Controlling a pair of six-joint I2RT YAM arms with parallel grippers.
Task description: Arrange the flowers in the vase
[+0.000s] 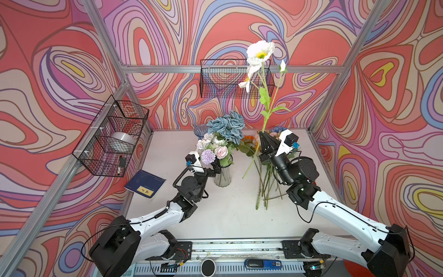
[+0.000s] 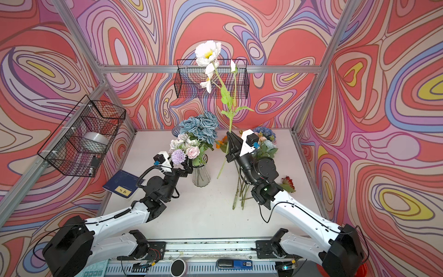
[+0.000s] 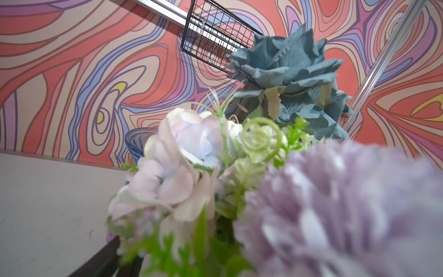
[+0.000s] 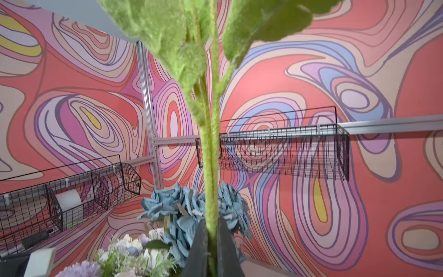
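Arm bases [image 1: 115, 247]: two black shoulders at the near edge, one on each side. The white arms reach from them toward the far middle.
Table [image 1: 227, 215]: pale top. The vase stands left of centre and a heap of flowers lies right of centre.
Wall baskets: one black wire basket [image 1: 236, 79] hangs on the far wall and another [image 1: 112, 136] on the left wall.
White poppy [image 1: 264, 96]: tall and nearly upright, with its blooms high against the far basket in both top views. Its lower stem slants to the near left below the grip, between the vase and the loose stems.
Loose flowers [image 1: 265, 189]: long green stems on the table under the right arm, with heads toward the far side. A red daisy [image 2: 287, 182] lies to their right.
Vase [image 1: 223, 177]: clear ribbed glass, upright. It holds dusty-blue roses [image 1: 226, 124] on the far side and a pale pink and lilac bunch [image 1: 213, 148] on the near left.
Right gripper [image 1: 262, 134]: clamped on the poppy's stem partway down and pointing up, right of the vase and apart from it.
Left gripper [image 1: 215, 167]: jaws wide, just left of the vase's neck and under the lilac pompom [image 1: 208, 156]. Whether it touches the glass or the stems cannot be told.
Notebook [image 1: 145, 184]: dark blue, lying flat near the left edge.
Blue glass vase [image 1: 201, 131]: stands at the far edge, behind the roses.
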